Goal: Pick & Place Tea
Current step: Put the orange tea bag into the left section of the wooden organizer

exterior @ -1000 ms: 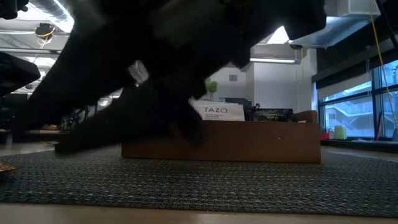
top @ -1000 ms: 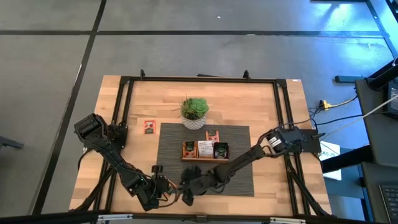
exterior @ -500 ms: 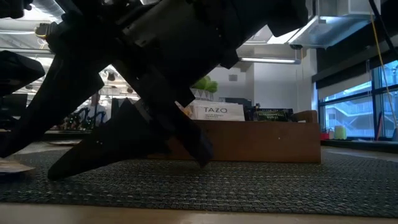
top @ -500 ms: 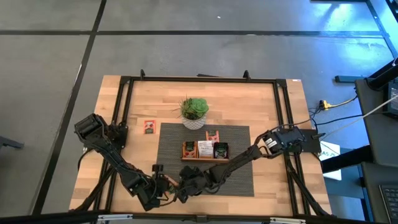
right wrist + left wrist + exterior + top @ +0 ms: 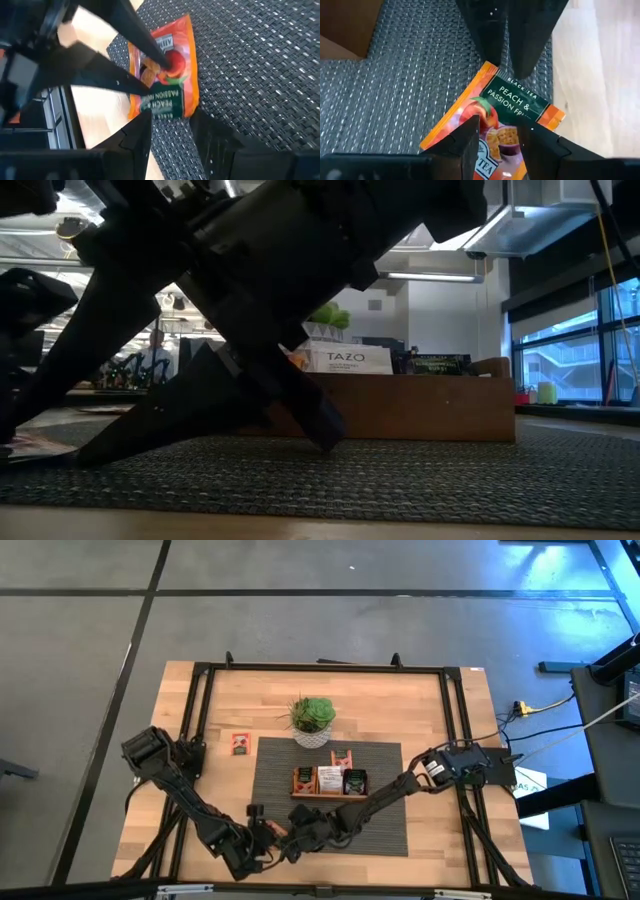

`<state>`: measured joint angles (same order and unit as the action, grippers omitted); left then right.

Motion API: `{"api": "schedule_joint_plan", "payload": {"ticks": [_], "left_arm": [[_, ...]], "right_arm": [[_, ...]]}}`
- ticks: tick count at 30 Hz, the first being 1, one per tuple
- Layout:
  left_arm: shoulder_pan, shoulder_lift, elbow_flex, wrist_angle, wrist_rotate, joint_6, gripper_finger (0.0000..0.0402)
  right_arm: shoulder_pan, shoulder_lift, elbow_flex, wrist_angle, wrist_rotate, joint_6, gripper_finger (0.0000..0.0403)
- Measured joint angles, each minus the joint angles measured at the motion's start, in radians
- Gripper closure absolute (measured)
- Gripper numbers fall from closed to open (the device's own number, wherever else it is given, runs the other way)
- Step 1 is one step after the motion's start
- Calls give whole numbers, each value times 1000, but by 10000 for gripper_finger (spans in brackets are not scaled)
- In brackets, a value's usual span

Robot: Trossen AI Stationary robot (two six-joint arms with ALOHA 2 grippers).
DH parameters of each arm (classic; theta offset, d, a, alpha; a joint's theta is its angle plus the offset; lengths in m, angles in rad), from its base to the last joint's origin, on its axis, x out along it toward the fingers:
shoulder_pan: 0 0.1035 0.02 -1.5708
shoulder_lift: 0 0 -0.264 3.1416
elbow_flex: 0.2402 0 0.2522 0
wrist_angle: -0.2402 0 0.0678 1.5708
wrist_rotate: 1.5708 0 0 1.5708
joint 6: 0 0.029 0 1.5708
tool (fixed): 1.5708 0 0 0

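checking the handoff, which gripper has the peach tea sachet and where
Neither yet: the left gripper and right gripper are both still open at the orange sachet on the mat.

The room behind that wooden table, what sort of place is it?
Probably an office or lab workspace. The low view shows a bare ceiling with strip lights, tall windows and a person at distant benches. From above, the light wooden table in its black metal frame stands on grey floor.
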<state>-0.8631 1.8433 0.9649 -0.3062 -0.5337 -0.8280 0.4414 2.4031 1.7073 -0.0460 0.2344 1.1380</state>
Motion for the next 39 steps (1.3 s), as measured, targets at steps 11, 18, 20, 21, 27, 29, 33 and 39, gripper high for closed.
{"api": "schedule_joint_plan", "payload": {"ticks": [11, 18, 20, 21, 27, 29, 33, 39], "left_arm": [[-7, 75, 6, 29, -73, -68, 272], [-29, 81, 3, 32, -109, -78, 272], [-36, 82, 3, 32, -117, -87, 272], [-39, 83, 3, 32, -123, -92, 272], [-40, 83, 3, 32, -135, -94, 272], [-40, 83, 2, 33, -135, -94, 272], [-51, 70, 2, 34, -136, -94, 272], [-70, -14, -4, 20, -118, -30, 272]], "right_arm": [[-7, 0, -1, -17, 5, 12, 307], [-9, 0, 0, -54, 7, -6, 361], [-9, 0, -1, -55, 8, -18, 371], [-9, 0, -1, -55, 8, -22, 375], [-9, 0, -2, -55, 10, -99, 397], [-9, 0, -2, -50, 16, -126, 397], [-8, 3, 19, -66, 27, -194, 399], [-12, 8, 90, -134, 45, -281, 401]]}}
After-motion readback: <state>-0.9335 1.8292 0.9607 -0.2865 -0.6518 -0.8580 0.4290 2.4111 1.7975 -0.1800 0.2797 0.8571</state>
